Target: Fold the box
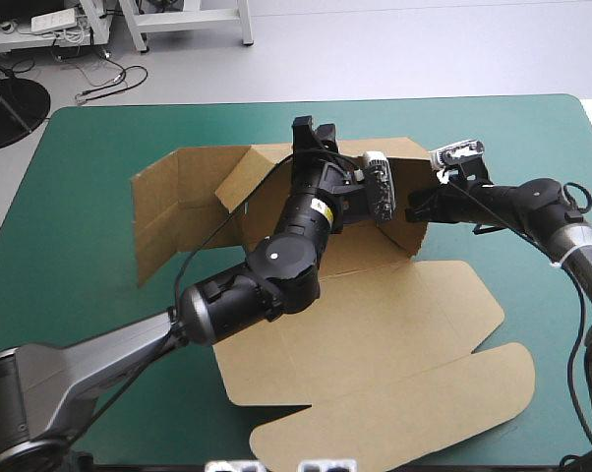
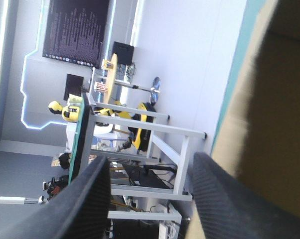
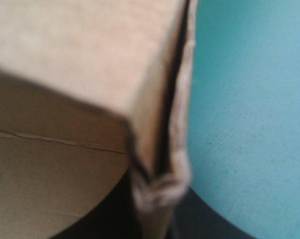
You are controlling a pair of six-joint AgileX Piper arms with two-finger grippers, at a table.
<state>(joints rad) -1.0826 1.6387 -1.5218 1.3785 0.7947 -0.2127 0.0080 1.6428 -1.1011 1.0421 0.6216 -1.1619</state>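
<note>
Left gripper [image 1: 314,128] is noted spread wide with nothing between its fingers, poised over the far wall of the box [image 1: 375,324]. Right gripper [image 1: 414,210] is pinched narrow on the doubled edge of the right side wall. The box is found mid-table on the teal-green cover [image 1: 89,167], far walls raised, lid flat toward the near edge. Step judged: wall tucking. Next, the flap must be pressed inside while the wall is steadied.
</note>
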